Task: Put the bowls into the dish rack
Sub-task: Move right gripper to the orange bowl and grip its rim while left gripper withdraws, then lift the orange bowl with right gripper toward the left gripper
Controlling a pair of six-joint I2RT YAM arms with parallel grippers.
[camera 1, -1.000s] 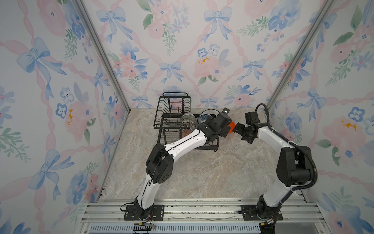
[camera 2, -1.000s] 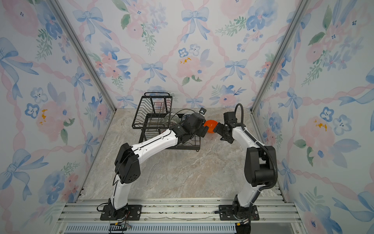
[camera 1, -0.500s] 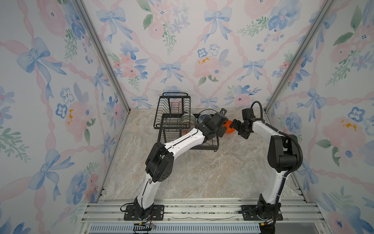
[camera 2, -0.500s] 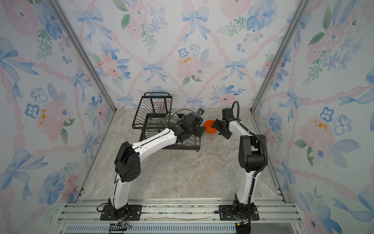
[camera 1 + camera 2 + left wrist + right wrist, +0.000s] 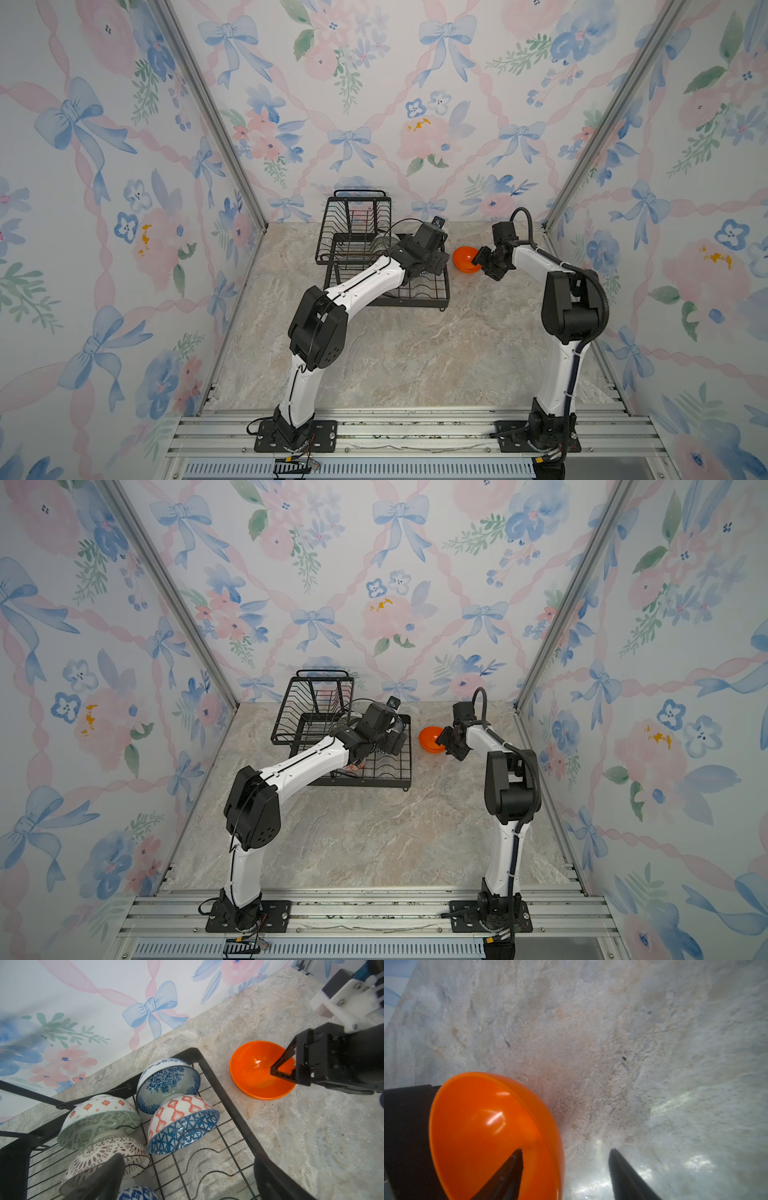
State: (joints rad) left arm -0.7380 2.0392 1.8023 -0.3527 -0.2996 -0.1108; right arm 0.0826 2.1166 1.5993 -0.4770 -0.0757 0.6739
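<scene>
My right gripper (image 5: 565,1150) has come in to the plain orange bowl (image 5: 465,259), its elbow drawn closer than a second ago. Its jaws are apart across the near rim, one finger (image 5: 508,1172) inside and the other clear outside, nothing clamped. The bowl sits upright on the marble table (image 5: 415,345), same spot, just beside the dish rack (image 5: 357,232). My left gripper (image 5: 188,1157) has backed off over the lower tray (image 5: 218,1082), jaws wide and empty, above five patterned bowls (image 5: 178,1126).
</scene>
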